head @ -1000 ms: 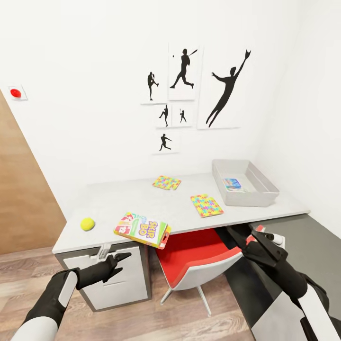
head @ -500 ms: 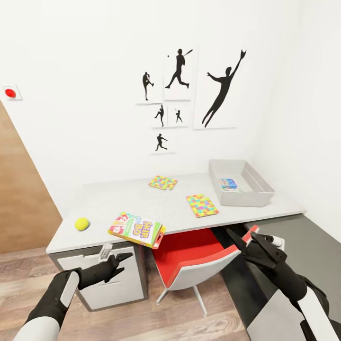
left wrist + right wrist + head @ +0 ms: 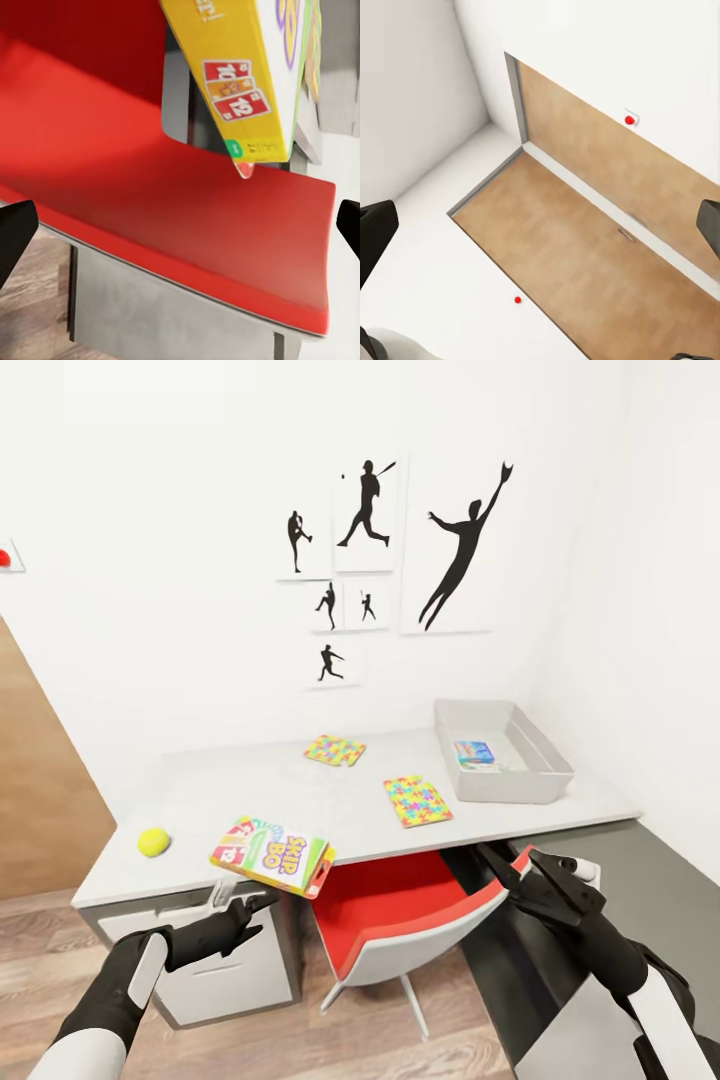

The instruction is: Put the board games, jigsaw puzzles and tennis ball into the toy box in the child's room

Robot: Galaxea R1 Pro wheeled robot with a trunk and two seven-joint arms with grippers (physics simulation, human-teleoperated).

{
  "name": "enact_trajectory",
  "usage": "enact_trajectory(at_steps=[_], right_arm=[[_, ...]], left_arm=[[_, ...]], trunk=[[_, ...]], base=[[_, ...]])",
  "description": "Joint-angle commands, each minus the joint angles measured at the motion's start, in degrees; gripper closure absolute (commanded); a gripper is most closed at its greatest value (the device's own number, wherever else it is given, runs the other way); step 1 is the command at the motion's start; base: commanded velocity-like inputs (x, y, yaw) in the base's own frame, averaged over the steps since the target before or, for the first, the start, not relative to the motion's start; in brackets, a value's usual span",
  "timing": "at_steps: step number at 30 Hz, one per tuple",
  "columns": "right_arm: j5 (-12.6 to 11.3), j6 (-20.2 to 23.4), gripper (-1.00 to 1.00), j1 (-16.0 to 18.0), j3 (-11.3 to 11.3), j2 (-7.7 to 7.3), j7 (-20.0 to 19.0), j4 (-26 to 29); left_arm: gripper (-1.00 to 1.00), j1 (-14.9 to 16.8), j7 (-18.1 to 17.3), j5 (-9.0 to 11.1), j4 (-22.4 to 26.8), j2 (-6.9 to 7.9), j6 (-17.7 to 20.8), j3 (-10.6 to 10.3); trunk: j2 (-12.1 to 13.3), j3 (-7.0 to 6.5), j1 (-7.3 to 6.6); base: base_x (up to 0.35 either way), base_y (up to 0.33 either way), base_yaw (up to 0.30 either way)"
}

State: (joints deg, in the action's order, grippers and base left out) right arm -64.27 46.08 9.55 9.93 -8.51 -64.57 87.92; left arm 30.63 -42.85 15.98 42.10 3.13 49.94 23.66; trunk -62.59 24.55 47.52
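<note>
The table (image 3: 250,785) carries the grey toy box (image 3: 500,788) at its right end, with one blue board game (image 3: 475,753) lying inside. Two jigsaw puzzles lie flat, one near the back (image 3: 334,750) and one nearer the front (image 3: 416,801). The tennis ball (image 3: 153,842) rests at the left front corner. A second board game (image 3: 272,854) (image 3: 240,82) overhangs the front edge. My left gripper (image 3: 255,917) hangs open below that box, apart from it. At the right, my right gripper (image 3: 507,857) stands open and empty below the table's edge. The bed is out of view.
A red chair (image 3: 400,910) (image 3: 150,187) sits tucked under the table between my arms. A drawer unit (image 3: 220,960) stands under the left end. A dark grey cabinet (image 3: 650,850) fills the right corner. The wooden door (image 3: 40,800) (image 3: 607,217) is at the left.
The whole picture has slid left and slightly down, so the camera has moved. Both arms keep their pose and both grippers stay open. Nothing on the table has shifted.
</note>
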Motion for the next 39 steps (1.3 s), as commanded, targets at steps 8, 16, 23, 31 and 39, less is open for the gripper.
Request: enact_trajectory(at_steps=[8,16,23,31,39], right_arm=[[-0.2,0.3,-1.0,0.0,0.0,-0.02,-0.1,0.0],[-0.2,0.3,-1.0,0.0,0.0,-0.02,-0.2,0.0],[-0.1,0.3,-1.0,0.0,0.0,-0.02,-0.1,0.0],[-0.1,0.3,-1.0,0.0,0.0,-0.02,-0.1,0.0],[-0.1,0.3,-1.0,0.0,0.0,-0.02,-0.1,0.0]], left_arm=[[-1.0,0.0,-0.2,-0.2,0.0,-0.06,0.2,0.1],[-1.0,0.0,-0.2,-0.2,0.0,-0.06,0.2,0.1],[-1.0,0.0,-0.2,-0.2,0.0,-0.06,0.2,0.0],[-1.0,0.0,-0.2,-0.2,0.0,-0.14,0.1,-0.1],[-1.0,0.0,-0.2,-0.2,0.0,-0.44,-0.3,-0.2]], trunk=[[0.0,0.06,0.01],[0.0,0.06,0.01],[0.0,0.06,0.01],[0.0,0.06,0.01],[0.0,0.06,0.01]], base=[[0.016,-0.012,0.0],[0.043,-0.001,0.0],[0.14,0.0,0.0],[0.016,0.0,0.0],[0.12,0.0,0.0]])
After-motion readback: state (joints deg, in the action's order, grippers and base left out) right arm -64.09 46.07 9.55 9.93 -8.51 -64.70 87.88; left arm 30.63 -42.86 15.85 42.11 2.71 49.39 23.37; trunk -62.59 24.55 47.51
